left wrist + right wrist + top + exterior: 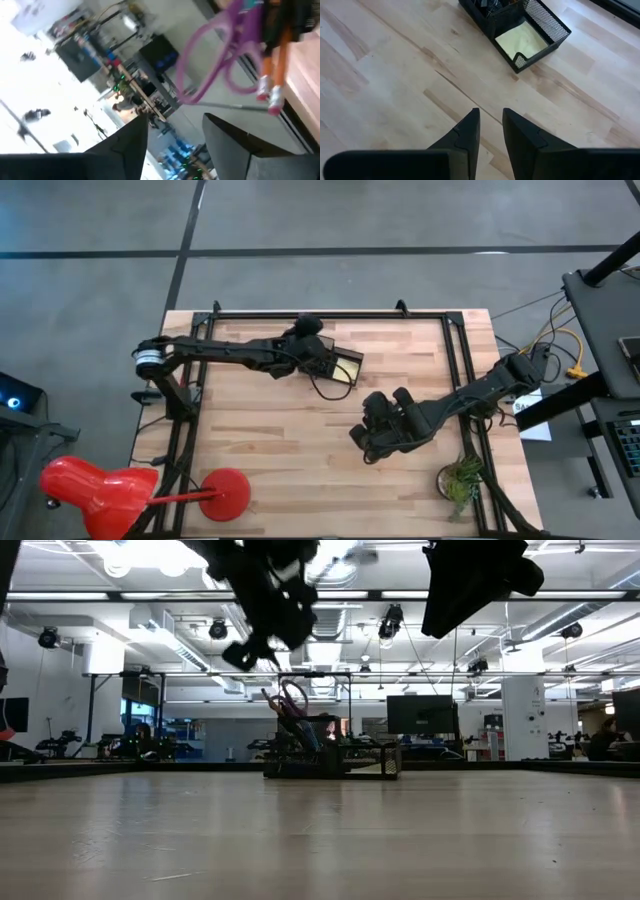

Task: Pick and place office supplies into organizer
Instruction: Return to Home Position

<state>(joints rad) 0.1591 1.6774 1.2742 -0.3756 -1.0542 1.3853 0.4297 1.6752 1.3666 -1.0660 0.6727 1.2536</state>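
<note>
Overhead, straight down on the whole tabletop (280,440). Level across it from table height. Shared by both: the organizer (372,762).

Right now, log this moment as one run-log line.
left gripper: open, above organizer | right gripper: open, empty | scissors, sticky notes: in organizer

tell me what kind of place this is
Probably a robotics lab: left arm and right arm mounted over a wood table, a monitor in the big hall behind, ceiling lights overhead.
</note>
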